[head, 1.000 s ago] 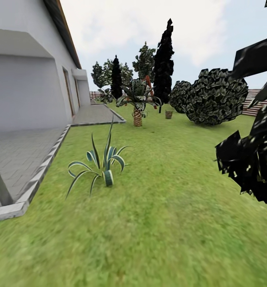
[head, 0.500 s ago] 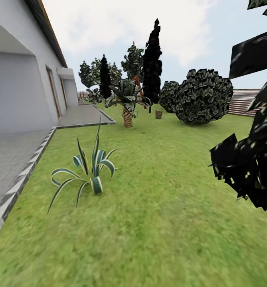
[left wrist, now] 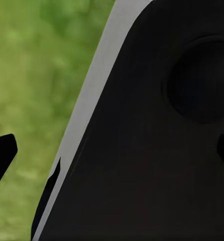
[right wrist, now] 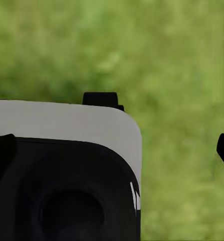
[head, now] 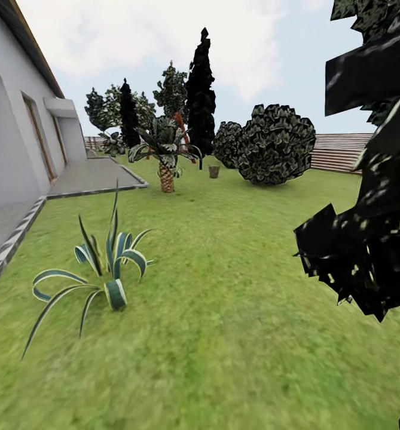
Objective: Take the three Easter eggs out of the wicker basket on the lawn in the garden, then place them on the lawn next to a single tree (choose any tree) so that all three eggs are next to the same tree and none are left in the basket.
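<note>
The wicker basket (head: 214, 171) is a tiny brown shape far off on the lawn (head: 223, 310), between the short palm and the round dark bushes. The Easter eggs are too far away to make out. Leafy trees (head: 171, 91) rise in the distance behind the palm. In the left wrist view my left gripper (left wrist: 113, 153) is open, its dark fingertips (left wrist: 1, 156) at the picture's edges, with the robot's own dark body and grass beyond. My right gripper (right wrist: 113, 150) is open too, over grass, holding nothing.
A striped agave (head: 107, 269) grows at the near left. A white house (head: 8, 137) with a paved strip (head: 89, 176) runs along the left. The short palm (head: 165, 149), black cypresses (head: 201, 95), round bushes (head: 274, 143) and near black foliage (head: 367, 227) on the right border the grass.
The whole head view has shifted left, so the camera has turned or moved right: house and agave slid leftward and the near foliage on the right grew larger.
</note>
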